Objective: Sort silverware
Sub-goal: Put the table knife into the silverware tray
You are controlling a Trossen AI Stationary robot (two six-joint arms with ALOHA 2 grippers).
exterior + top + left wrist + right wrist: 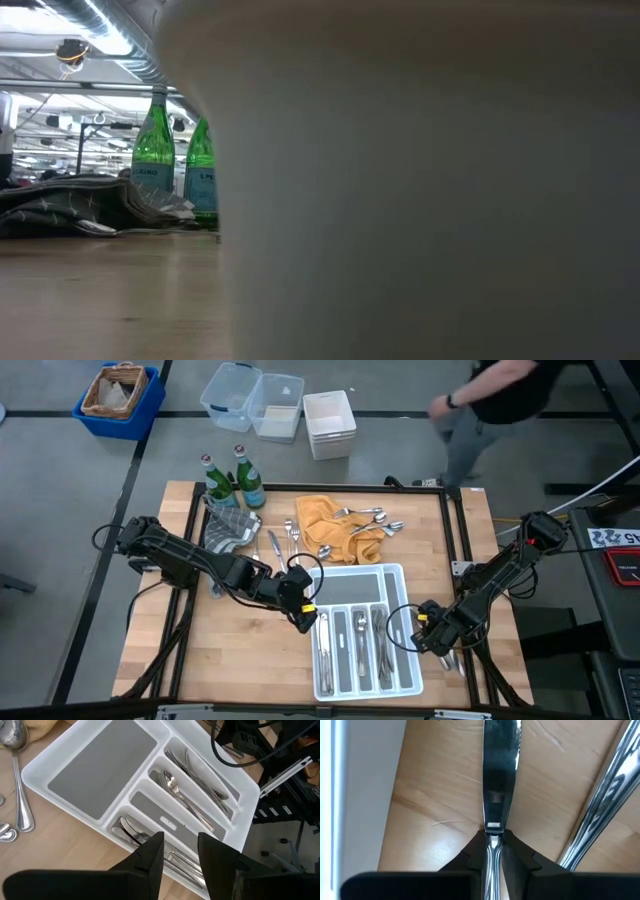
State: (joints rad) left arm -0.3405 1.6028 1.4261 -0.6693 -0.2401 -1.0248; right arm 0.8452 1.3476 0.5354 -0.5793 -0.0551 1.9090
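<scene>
A white compartmented tray (392, 574) sits near the table's front middle, with knives (131, 831), a spoon (172, 784) and forks (200, 775) lying in its narrow slots. More silverware (365, 520) lies on an orange cloth (320, 520), and a few pieces (280, 545) lie on the wood beside it. My left gripper (180, 855) hovers open over the tray's left side, above the knife slot. My right gripper (432, 638) is right of the tray, low over the table, shut on a table knife (500, 765). My right gripper pinches the knife where the blade meets the handle (493, 826), one finger on each narrow side. The fingers point down from above and lie across the knife. The blade lies flat on the wooden table, stretching away from the fingers.
Another piece of silverware (602, 800) lies on the wood close beside the held knife, and the tray's wall (340, 795) stands on its other side. Green bottles (228, 478) and a grey cloth (230, 530) are at the far left. A person (500, 400) stands beyond the table.
</scene>
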